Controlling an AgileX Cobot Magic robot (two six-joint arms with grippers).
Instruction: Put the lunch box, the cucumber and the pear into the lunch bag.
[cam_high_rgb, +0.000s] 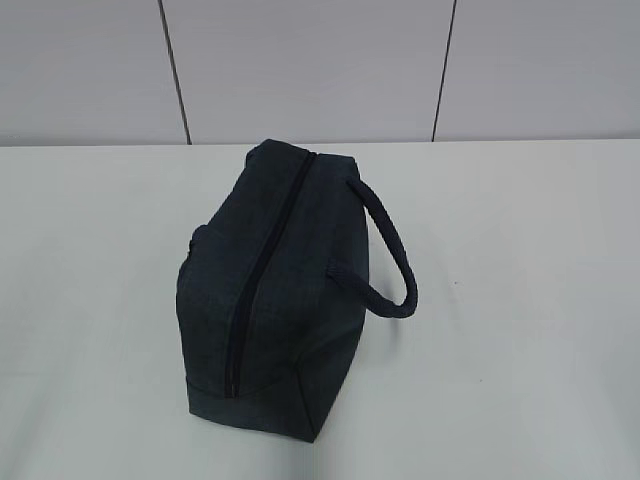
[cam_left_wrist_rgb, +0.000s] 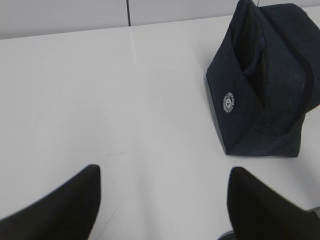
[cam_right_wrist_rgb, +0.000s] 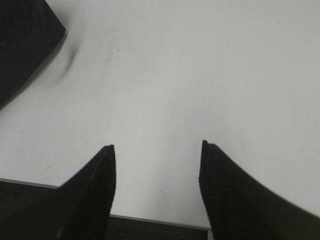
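The dark navy lunch bag (cam_high_rgb: 275, 290) stands in the middle of the white table, its top zipper (cam_high_rgb: 262, 270) shut and its loop handle (cam_high_rgb: 390, 255) hanging to the right. It also shows in the left wrist view (cam_left_wrist_rgb: 265, 90) at the upper right, and a corner of it shows in the right wrist view (cam_right_wrist_rgb: 22, 45) at the upper left. My left gripper (cam_left_wrist_rgb: 162, 172) is open and empty over bare table left of the bag. My right gripper (cam_right_wrist_rgb: 157, 146) is open and empty near the table's front edge. The lunch box, cucumber and pear are out of view.
The white table (cam_high_rgb: 520, 300) ends at a grey panelled wall (cam_high_rgb: 320, 70) behind. The table's front edge (cam_right_wrist_rgb: 150, 220) runs under my right gripper, with dark floor below it.
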